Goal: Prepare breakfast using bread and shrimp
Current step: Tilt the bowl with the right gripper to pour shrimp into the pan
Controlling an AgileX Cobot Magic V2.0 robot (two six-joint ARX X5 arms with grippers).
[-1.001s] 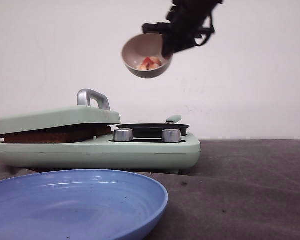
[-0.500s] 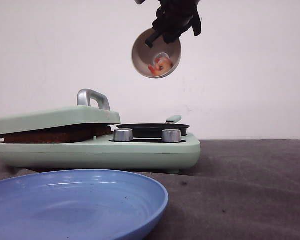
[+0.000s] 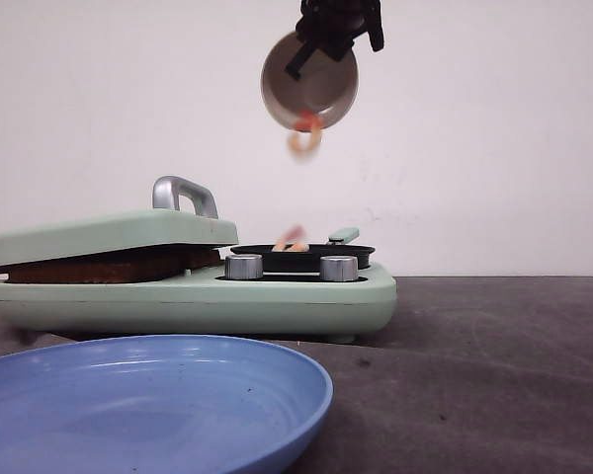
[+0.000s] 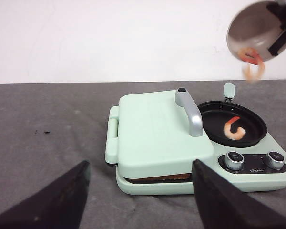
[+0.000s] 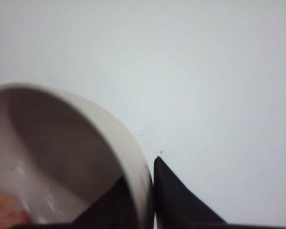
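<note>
At the top centre of the front view the bowl (image 3: 310,81) is held tipped by its rim in the clamped right gripper (image 3: 338,22), directly above the black pan (image 3: 302,253), and shrimp (image 3: 302,138) is seen spilling from it. The curled shrimp already in the pan is shown plainly only in the left wrist view, where the left gripper (image 4: 139,200) is spread wide and empty. The bread (image 3: 109,266) is glimpsed as a brown edge under the closed green lid (image 3: 114,232).

Our right gripper (image 3: 321,51) hangs high above the desk, wrist rolled over, its fingers (image 5: 174,200) pinched on a bowl rim. Our left gripper (image 4: 140,195) hovers lower, jaws spread wide, holding nothing.
</note>
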